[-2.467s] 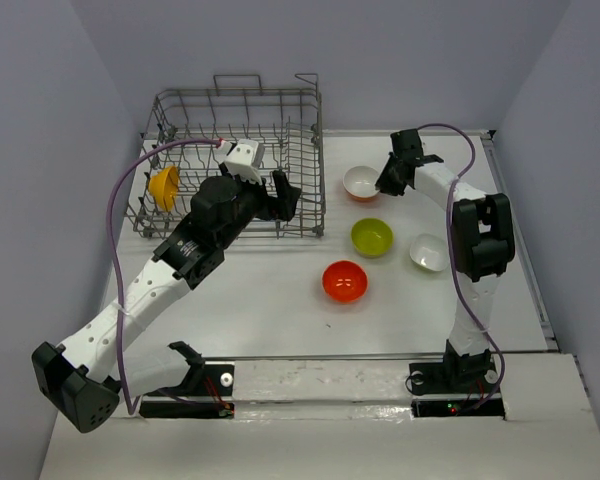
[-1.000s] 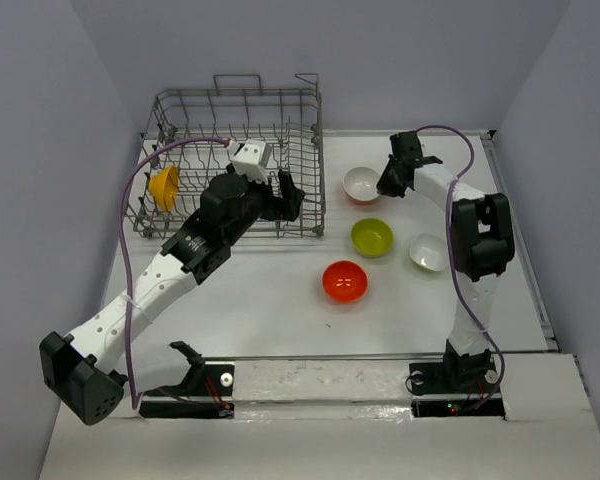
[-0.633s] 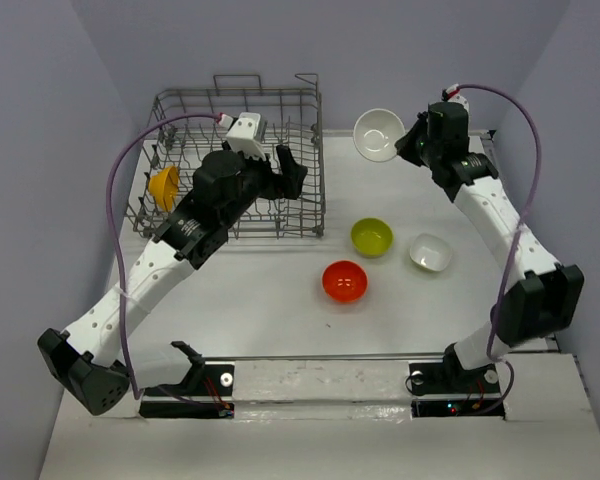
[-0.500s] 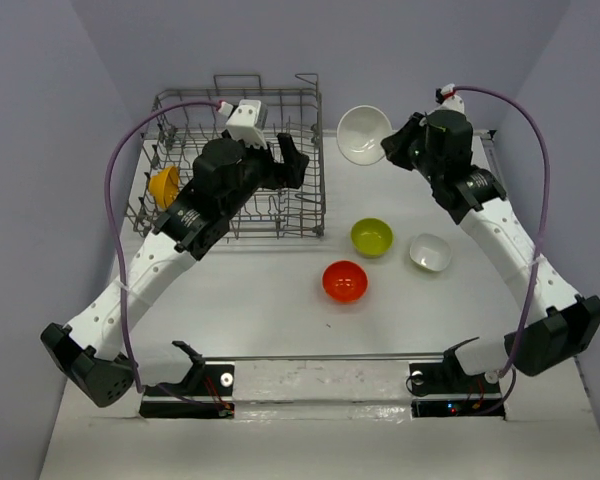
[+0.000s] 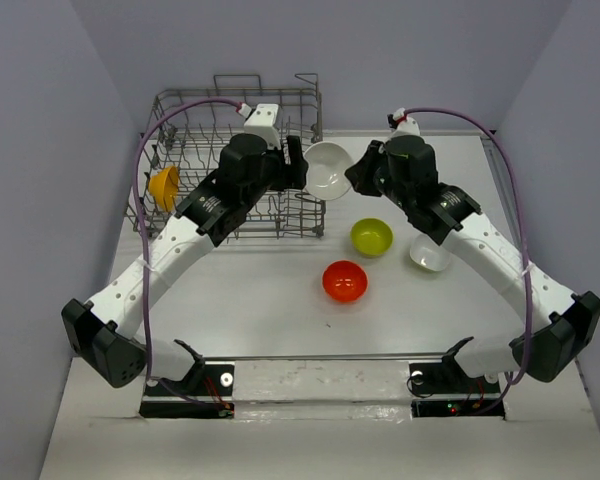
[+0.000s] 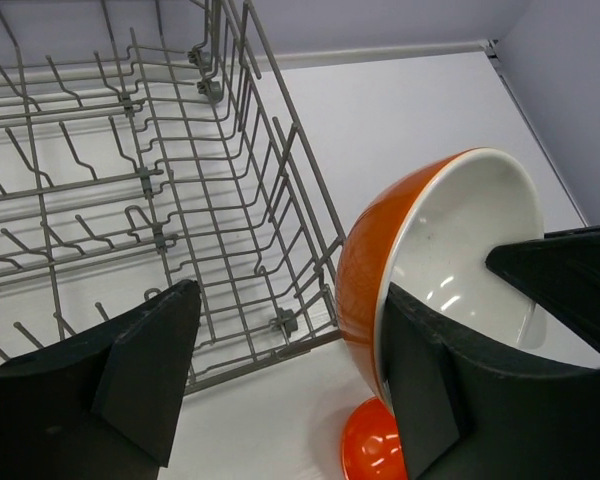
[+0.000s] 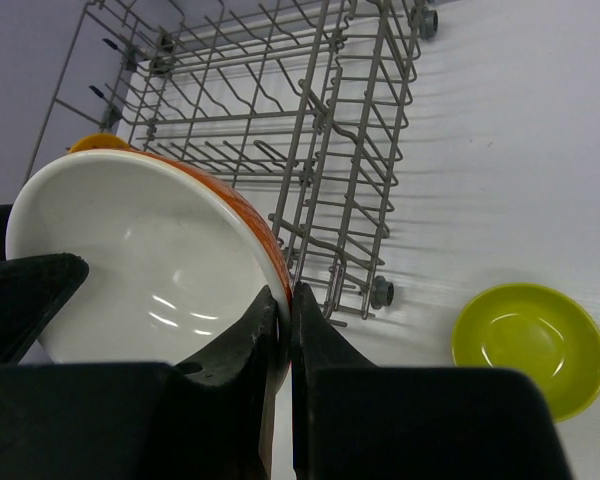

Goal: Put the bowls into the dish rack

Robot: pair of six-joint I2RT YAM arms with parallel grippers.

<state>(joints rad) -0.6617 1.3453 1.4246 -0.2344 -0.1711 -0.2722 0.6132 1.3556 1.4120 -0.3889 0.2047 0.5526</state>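
My right gripper (image 5: 354, 176) is shut on the rim of the white bowl with the orange-red outside (image 5: 327, 168), holding it tilted in the air by the dish rack's (image 5: 230, 150) right edge. In the right wrist view the fingers (image 7: 283, 300) pinch that rim (image 7: 150, 250). My left gripper (image 5: 296, 165) is open beside it. In the left wrist view the bowl (image 6: 450, 240) stands between its wide jaws (image 6: 290, 300), the rim against the right finger. The yellow-orange bowl (image 5: 163, 187) stands in the rack. The lime green (image 5: 371, 236), red-orange (image 5: 344, 281) and white (image 5: 428, 254) bowls sit on the table.
The rack's wire wall and tines (image 6: 230, 180) are right beside the held bowl, and its handle loops (image 5: 238, 80) rise at the back. The lime bowl (image 7: 528, 345) lies below my right wrist. The right arm partly covers the white bowl.
My right gripper lifted the orange-outside bowl off the table and carried it left to the rack's right edge. My left gripper moved only a little, mostly back, near that edge, and now brackets the bowl.
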